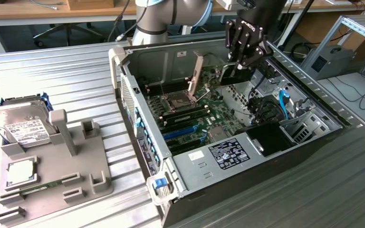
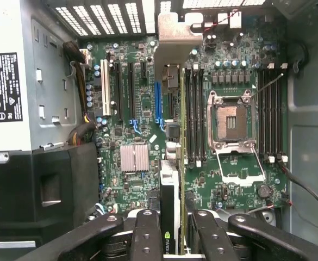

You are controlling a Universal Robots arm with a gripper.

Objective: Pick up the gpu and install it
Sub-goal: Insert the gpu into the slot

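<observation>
Claw (image 2: 175, 242) around edge-on gpu (image 2: 169, 187), bracket (image 2: 175, 32) rearward.

- gpu (image 2: 169, 190): black edge, small green logo, silver bracket.
- gripper (image 1: 241, 67): black with silver bolts.
- motherboard (image 2: 142, 109): green board with black, blue and white slots and a silver ribbed heatsink (image 2: 133, 157).
- computer case (image 1: 192, 164): grey metal inside, black outer shell, with a black label in white print.
- hard drive (image 1: 23, 126): silver, white label, blue frame.
- parts holder (image 1: 62, 178): plain grey.
- table (image 1: 62, 71): silver, ribbed in parallel lines.
</observation>
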